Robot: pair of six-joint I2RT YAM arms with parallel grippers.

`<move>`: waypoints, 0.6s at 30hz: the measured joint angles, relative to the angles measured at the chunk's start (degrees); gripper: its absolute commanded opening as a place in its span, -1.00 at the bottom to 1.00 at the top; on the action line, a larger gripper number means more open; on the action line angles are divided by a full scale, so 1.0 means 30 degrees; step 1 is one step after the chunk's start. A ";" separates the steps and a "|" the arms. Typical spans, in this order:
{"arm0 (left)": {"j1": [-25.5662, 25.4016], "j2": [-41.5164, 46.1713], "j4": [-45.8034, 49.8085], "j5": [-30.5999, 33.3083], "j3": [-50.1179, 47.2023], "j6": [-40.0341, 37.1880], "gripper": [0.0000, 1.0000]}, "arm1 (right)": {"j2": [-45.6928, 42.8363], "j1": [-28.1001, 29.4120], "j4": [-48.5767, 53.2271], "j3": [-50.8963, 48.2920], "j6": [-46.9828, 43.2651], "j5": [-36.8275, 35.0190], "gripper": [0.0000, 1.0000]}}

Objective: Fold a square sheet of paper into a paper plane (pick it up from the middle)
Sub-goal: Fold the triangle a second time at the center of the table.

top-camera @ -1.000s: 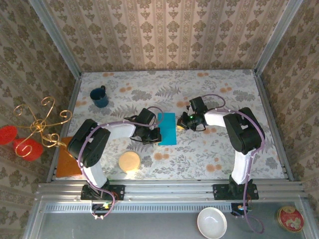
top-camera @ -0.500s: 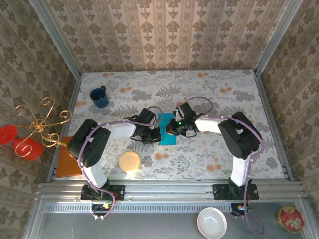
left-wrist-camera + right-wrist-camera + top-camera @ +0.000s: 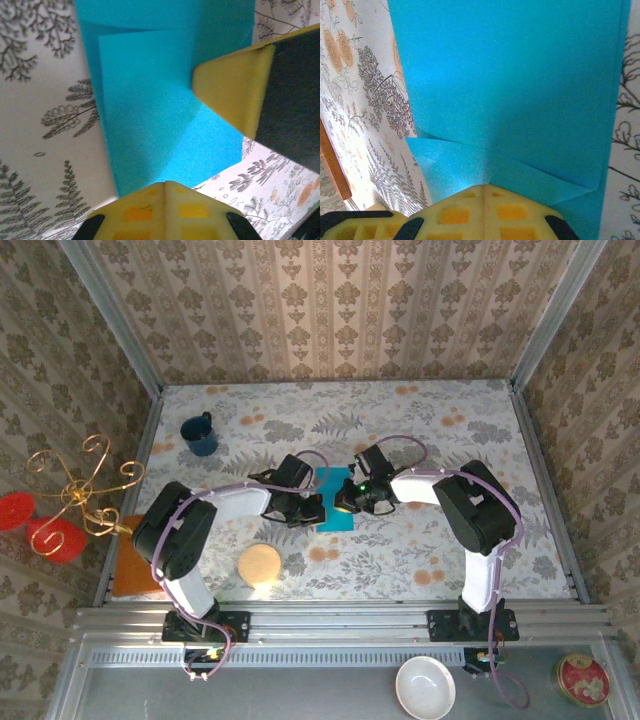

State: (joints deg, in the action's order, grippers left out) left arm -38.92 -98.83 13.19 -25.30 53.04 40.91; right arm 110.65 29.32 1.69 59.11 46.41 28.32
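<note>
The square sheet of paper lies flat in the middle of the flowered table, bright turquoise and folded narrower, with creased flaps showing in the right wrist view. My left gripper is shut, with its tips resting at the paper's left edge. From the other side my right gripper is also shut, its tips pressed down on the paper beside a folded flap. In the left wrist view the paper lies ahead, with a right finger standing on it. Both arms cover much of the sheet from above.
A dark blue mug stands at the back left. A round tan disc lies near the left arm's base, and an orange board at the left edge. Patterned walls enclose three sides. A white bowl sits below the rail.
My right gripper has moved left, from just right of the paper onto its middle. The left gripper has stayed in place at the paper's left edge.
</note>
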 measured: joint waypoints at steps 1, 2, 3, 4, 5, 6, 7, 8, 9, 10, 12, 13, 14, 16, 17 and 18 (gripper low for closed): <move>0.0000 -0.0138 0.0000 -0.0073 0.0146 -0.0044 -1.00 | 0.0029 -0.0022 -0.0007 0.0000 0.0000 0.0058 -1.00; 0.0000 -0.0313 -0.0007 -0.0138 0.0313 -0.0073 -1.00 | 0.0036 -0.0036 -0.0007 0.0015 0.0000 0.0109 -1.00; 0.0000 -0.0619 -0.0044 -0.0197 0.0517 -0.0080 -1.00 | 0.0044 -0.0051 -0.0007 0.0015 0.0000 0.0138 -1.00; -0.0015 -0.0903 -0.0124 -0.0248 0.0656 -0.0087 -1.00 | 0.0066 -0.0066 -0.0007 0.0022 0.0000 0.0146 -1.00; -0.0015 -0.1180 -0.0175 -0.0306 0.0750 -0.0131 -1.00 | 0.0073 -0.0066 0.0000 0.0036 0.0000 0.0189 -1.00; -0.0015 -0.1421 -0.0204 -0.0350 0.0787 -0.0160 -1.00 | 0.0087 -0.0073 -0.0007 0.0036 0.0000 0.0204 -1.00; -0.0015 -0.1559 -0.0219 -0.0430 0.0787 -0.0197 -1.00 | 0.0087 -0.0073 -0.0007 0.0036 0.0000 0.0204 -1.00; -0.0007 -0.1566 -0.0197 -0.0444 0.0831 -0.0226 -1.00 | 0.0102 -0.0080 -0.0007 0.0044 0.0000 0.0204 -1.00; -0.0015 -0.1566 -0.0197 -0.0444 0.0845 -0.0291 -1.00 | 0.0117 -0.0087 -0.0007 0.0073 0.0000 0.0219 -1.00; -0.0036 -0.1566 -0.0175 -0.0430 0.0845 -0.0364 -1.00 | 0.0124 -0.0087 0.0000 0.0080 0.0000 0.0219 -1.00; -0.0036 -0.1566 -0.0073 -0.0430 0.0831 -0.0517 -1.00 | 0.0146 -0.0087 0.0015 0.0109 0.0000 0.0219 -1.00; -0.0036 -0.1559 -0.0066 -0.0437 0.0816 -0.0590 -1.00 | 0.0182 -0.0087 0.0022 0.0146 0.0000 0.0233 -1.00; -0.0036 -0.1537 -0.0095 -0.0430 0.0743 -0.0663 -1.00 | 0.0219 -0.0102 0.0022 0.0182 0.0000 0.0277 -1.00; -0.0036 -0.1304 -0.0277 -0.0430 0.0401 -0.0882 -1.00 | 0.0284 -0.0124 0.0036 0.0262 0.0000 0.0386 -1.00; -0.0036 -0.1137 -0.0255 -0.0430 0.0189 -0.1042 -1.00 | 0.0306 -0.0124 0.0044 0.0284 0.0000 0.0423 -1.00; -0.0051 -0.0911 -0.0197 -0.0415 -0.0066 -0.1217 -1.00 | 0.0335 -0.0124 0.0044 0.0299 0.0000 0.0474 -1.00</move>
State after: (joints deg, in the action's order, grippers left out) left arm -39.07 -101.56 12.60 -26.55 52.84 37.26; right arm 111.66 28.95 1.83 60.01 46.41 29.74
